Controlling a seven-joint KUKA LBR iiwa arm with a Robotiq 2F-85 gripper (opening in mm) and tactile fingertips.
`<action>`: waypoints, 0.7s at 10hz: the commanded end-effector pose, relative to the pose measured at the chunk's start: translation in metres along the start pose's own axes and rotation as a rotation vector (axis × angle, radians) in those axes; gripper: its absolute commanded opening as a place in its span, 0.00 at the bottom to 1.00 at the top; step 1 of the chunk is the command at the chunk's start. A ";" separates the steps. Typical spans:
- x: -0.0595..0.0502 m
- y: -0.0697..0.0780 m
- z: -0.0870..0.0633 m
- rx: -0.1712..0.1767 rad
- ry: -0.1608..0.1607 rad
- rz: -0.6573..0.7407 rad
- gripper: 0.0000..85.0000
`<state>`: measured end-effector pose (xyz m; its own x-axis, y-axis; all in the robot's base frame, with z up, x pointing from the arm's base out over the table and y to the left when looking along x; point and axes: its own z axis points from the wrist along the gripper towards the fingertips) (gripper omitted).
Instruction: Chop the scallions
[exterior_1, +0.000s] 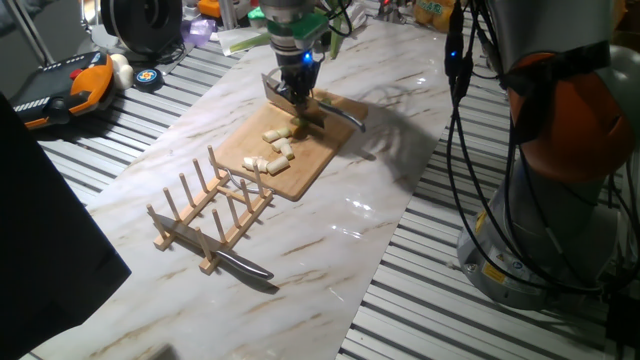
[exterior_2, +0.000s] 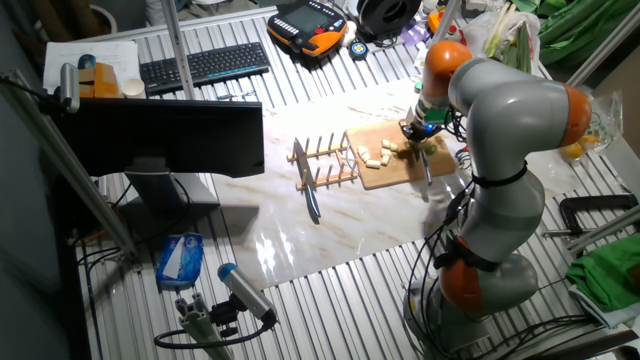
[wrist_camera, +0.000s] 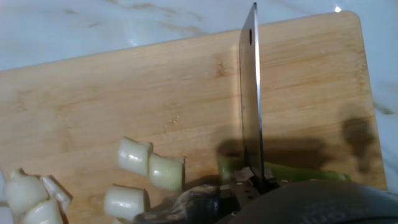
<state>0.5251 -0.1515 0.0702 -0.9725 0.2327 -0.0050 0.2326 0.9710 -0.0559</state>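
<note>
A wooden cutting board (exterior_1: 305, 165) lies on the marble table. Several short white scallion pieces (exterior_1: 272, 150) are scattered on its near half and show at the lower left in the hand view (wrist_camera: 150, 164). A pale-green scallion stalk (wrist_camera: 305, 172) lies across the board under the knife blade (wrist_camera: 250, 99). My gripper (exterior_1: 300, 98) stands over the far part of the board, shut on the knife, whose blade edge rests down on the stalk. In the other fixed view the gripper (exterior_2: 424, 135) sits above the board (exterior_2: 395, 175). The fingers themselves are partly visible at the bottom of the hand view.
A wooden dish rack (exterior_1: 215, 205) stands just in front of the board. A second knife (exterior_1: 243, 265) rests in the rack at its near end. The robot base (exterior_1: 560, 180) is at the right. Clutter and a teach pendant (exterior_1: 70, 88) sit at the far left.
</note>
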 end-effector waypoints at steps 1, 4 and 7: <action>-0.001 -0.002 0.003 -0.001 -0.002 -0.001 0.01; -0.001 -0.001 0.003 -0.008 0.002 -0.002 0.01; 0.000 -0.001 0.000 -0.005 -0.001 -0.005 0.01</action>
<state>0.5245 -0.1526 0.0691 -0.9739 0.2271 -0.0041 0.2270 0.9726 -0.0506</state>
